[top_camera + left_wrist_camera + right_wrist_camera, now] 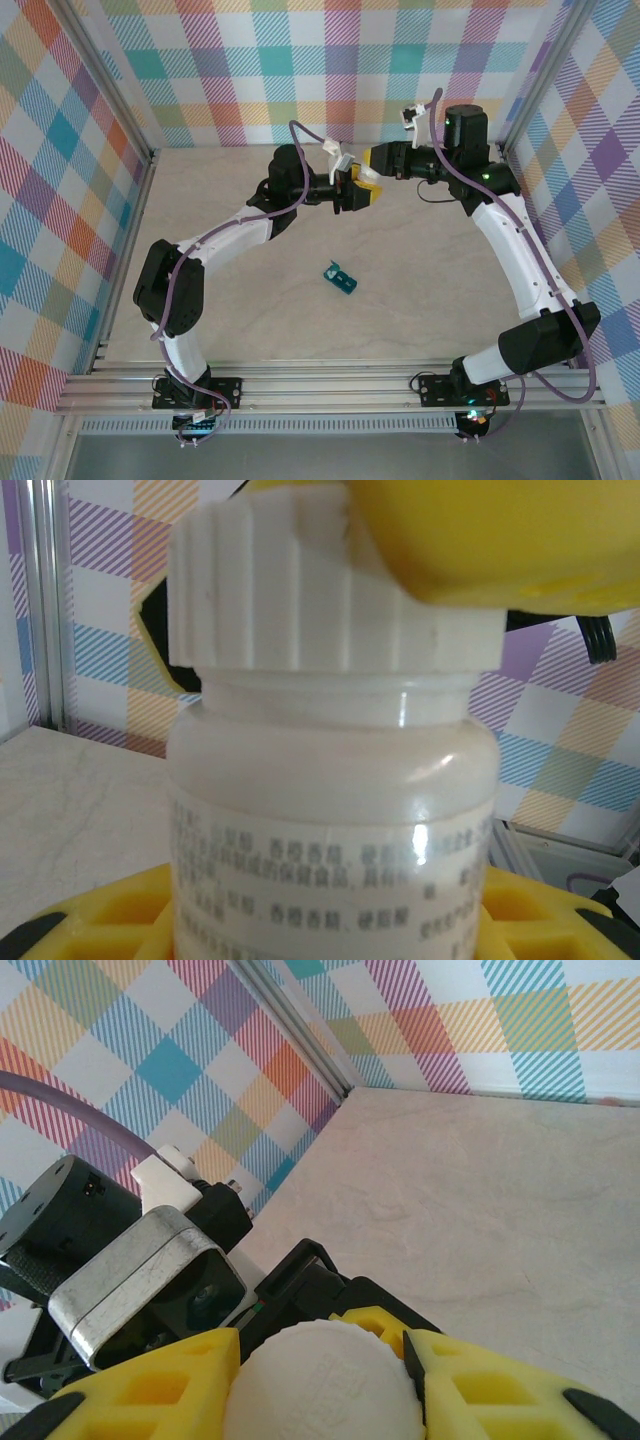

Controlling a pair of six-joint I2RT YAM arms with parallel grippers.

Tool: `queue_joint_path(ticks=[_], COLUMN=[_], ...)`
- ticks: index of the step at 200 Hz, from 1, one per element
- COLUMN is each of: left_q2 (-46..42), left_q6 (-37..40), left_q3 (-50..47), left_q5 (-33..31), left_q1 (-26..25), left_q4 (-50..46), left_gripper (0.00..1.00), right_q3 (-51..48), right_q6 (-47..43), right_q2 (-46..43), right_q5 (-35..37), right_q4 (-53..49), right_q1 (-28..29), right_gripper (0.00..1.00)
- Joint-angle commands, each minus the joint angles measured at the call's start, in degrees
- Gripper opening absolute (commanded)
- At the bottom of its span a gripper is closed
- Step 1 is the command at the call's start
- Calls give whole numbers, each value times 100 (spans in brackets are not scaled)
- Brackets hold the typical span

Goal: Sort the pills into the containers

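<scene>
Bottle (pixel 330 810), above bare tabletop (pixel 450 260): left gripper (pixel 355 195) pinches body, right gripper (pixel 320 1370) pinches cap (pixel 290 590). Pill box (pixel 339 278) well apart below.

One white bottle (pixel 330 810), one teal pill box (pixel 340 278), and two pincers: left pincer (pixel 362 195), right pincer (pixel 372 160).

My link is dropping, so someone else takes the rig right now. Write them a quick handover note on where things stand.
Left gripper: shut on the white bottle, held above the table.
Right gripper: fingers pressed on both sides of its cap; cap still on.
Teal pill box: on the table nearer the arm bases, untouched; lids too small to judge.
Done: bottle gripped by both arms.
Left: unscrew cap, get pills out, sort into the pill box.
</scene>
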Motion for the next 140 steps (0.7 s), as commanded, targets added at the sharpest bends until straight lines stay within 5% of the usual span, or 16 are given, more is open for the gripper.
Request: queue_joint_path(ticks=[1,140], left_q2=[16,20], left_q6=[75,137], left_q3=[125,146], left_q5=[109,114], left_q1=[-28,-26], left_q4=[151,71], left_gripper=[0,0], right_q3=[129,-168], right_q6=[-308,-1011], right_q2=[-72,-322], right_q5=[106,382], right_q4=[-69,-242], right_q1=[52,243], right_gripper=[32,32])
